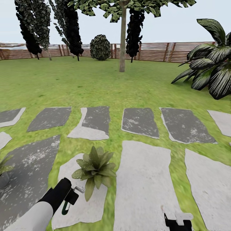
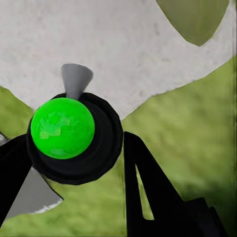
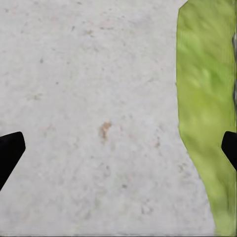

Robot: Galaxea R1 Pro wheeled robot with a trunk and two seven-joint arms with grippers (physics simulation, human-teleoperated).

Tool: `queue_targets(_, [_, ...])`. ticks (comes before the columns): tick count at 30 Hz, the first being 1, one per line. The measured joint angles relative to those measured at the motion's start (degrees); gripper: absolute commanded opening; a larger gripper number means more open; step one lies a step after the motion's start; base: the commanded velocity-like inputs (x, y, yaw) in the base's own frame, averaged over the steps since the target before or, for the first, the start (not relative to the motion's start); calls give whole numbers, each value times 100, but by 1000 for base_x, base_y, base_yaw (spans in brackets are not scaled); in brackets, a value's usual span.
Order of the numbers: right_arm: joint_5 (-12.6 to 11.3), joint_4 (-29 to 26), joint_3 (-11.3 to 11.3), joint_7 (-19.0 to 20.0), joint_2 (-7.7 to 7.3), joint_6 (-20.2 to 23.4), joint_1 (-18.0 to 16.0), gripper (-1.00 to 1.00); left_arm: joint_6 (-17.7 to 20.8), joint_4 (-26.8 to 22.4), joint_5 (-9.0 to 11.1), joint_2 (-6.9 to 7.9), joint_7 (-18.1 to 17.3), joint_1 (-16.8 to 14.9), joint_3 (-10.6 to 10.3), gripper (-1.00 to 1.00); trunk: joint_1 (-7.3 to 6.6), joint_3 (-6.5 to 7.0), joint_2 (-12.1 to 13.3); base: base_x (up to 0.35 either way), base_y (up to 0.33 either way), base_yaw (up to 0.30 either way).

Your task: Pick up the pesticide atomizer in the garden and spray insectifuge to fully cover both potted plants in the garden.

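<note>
My left gripper [image 1: 71,196] is shut on the pesticide atomizer [image 1: 66,208], low over the garden lawn beside a pale stepping stone. In the left wrist view the atomizer [image 2: 74,138] shows end-on as a black round body with a bright green ball and a grey nozzle, and a black finger [image 2: 148,187] presses against its side. One potted plant [image 1: 94,168], a green leaf rosette, sits just ahead and right of the spray head. A second potted plant [image 1: 3,168] is cut off by the left edge. My right gripper [image 1: 178,221] is open above a pale stone [image 3: 98,123], with nothing between its fingertips [image 3: 10,153].
Grey stepping stones [image 1: 139,122] cross the lawn ahead in a row. A big dark striped-leaf bush [image 1: 213,70] stands at the right. A tree trunk [image 1: 122,41] rises mid-lawn, and a brown slatted fence [image 1: 160,51] closes the far side.
</note>
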Motion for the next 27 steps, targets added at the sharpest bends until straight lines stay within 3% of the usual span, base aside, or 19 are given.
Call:
queue_targets(10, [-1,2,1,0,1,1,-5,100,15,-3,-3,4,0,1,-1,-100,-2,0,0,-71,-60,255])
queue_targets(15, [-4,1,1,1,0,1,-2,100,18,-1,-6,3,0,0,-6,-100,-2,0,0,0,-36,36])
queue_targets(21, [-3,0,0,1,0,0,-3,100,17,0,-5,3,0,0,-8,-100,-2,0,0,0,-251,14])
queue_targets(27, [-3,1,0,1,7,0,-3,100,28,14,-25,5,-4,2,-6,-100,-2,0,0,0,-270,233])
